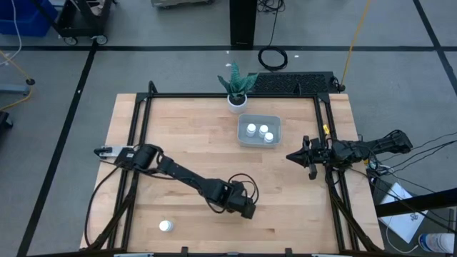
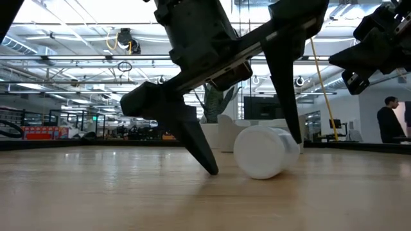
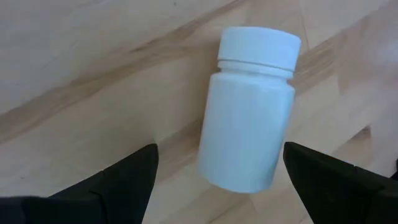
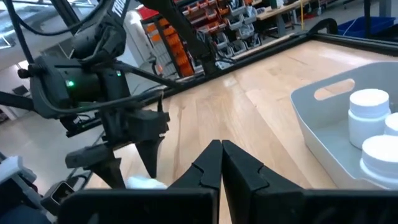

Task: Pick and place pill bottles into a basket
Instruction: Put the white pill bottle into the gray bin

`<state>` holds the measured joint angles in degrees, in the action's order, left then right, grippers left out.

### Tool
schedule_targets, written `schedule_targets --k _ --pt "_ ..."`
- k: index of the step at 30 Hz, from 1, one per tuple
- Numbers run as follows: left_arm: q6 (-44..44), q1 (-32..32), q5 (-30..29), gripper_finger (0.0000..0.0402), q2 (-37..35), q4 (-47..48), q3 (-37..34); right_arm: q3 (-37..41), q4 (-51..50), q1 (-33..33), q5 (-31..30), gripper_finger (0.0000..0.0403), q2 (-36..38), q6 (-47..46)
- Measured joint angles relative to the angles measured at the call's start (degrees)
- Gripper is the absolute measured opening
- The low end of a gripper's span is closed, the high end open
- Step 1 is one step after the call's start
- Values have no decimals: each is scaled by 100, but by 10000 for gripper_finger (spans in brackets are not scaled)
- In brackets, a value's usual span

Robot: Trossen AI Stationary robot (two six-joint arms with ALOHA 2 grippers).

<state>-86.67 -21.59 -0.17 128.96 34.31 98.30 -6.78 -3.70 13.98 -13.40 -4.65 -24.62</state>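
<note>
Now the left hand, fingers apart astride the pill bottle lying on its side on the table, should close squarely across its body, not its cap

A large industrial lab or workshop is shown. Exposed ceiling trusses with strip lights are seen at upper left of the low view, parts-bin shelving at the top of the right wrist view, and taped floor lines above the table.
</note>
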Motion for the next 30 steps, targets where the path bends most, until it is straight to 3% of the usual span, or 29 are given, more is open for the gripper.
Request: schedule_targets --k 17,30 --pt "1019 273 -34 350 -2 302 -17 -1 43 0 0 4 -39 1" --pt "1741 379 -238 149 20 542 -33 -1 43 -2 -1 4 -39 2"
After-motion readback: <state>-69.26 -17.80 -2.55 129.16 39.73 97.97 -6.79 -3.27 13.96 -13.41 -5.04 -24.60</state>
